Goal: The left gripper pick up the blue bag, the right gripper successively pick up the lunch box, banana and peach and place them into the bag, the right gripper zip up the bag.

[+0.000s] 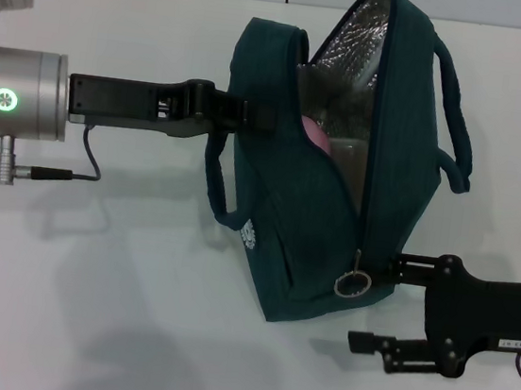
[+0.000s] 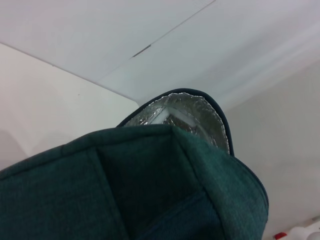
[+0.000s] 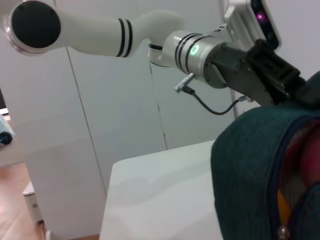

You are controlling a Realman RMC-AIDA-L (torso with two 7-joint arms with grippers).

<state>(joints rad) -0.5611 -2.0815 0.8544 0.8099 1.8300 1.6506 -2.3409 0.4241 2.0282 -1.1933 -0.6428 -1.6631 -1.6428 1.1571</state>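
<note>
Lab-like room: bare white table (image 1: 130,331), plain white wall panels (image 3: 115,100), wood floor (image 3: 15,200)

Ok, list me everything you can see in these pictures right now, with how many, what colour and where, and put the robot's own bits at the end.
Dark teal-blue fabric lunch bag: one, teal with silver foil lining, standing in the middle of the table, its top open.
Silver ring zipper pull: one, silver, at the near end of the bag's zip.
Small round pink peach: one, pink, inside the bag, partly hidden.
White table: one, white, under the bag.
Left gripper: one, black, closed on the bag's left edge.
Right gripper: one, black, open, upper finger beside the zipper pull at the bag's near end.
</note>
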